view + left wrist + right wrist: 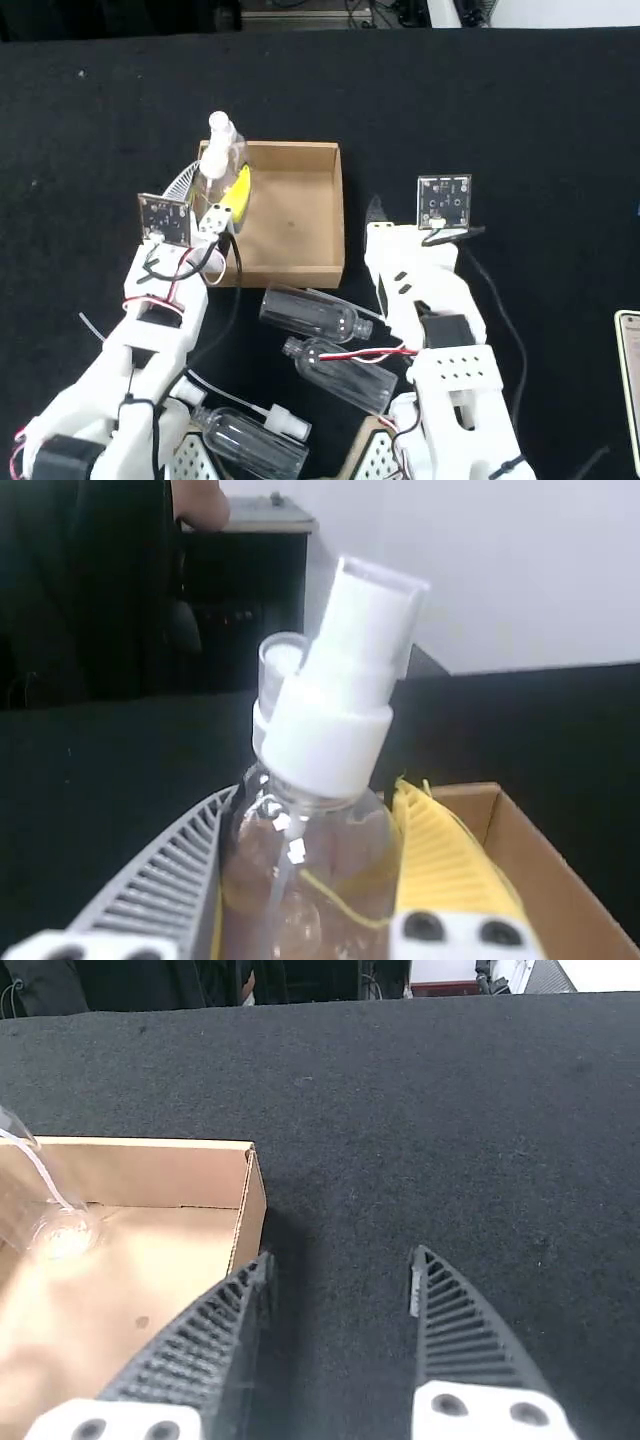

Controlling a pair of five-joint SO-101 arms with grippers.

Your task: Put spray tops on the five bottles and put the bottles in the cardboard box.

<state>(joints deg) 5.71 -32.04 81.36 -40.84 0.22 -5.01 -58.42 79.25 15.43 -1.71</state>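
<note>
The left arm's fingers, one grey and one yellow, are closed around the body of a clear bottle, holding it upright with a white spray top on its neck. It sits at the far left corner of the cardboard box; I can't tell whether its base touches the box floor. The right arm's fingers are partly open with nothing between them, low over the black counter just beside the box's right wall. Two uncapped bottles lie on their sides in front of the box, between the arms. Another bottle lies near the counter's front edge with a spray top at it; I can't tell if it's attached.
</note>
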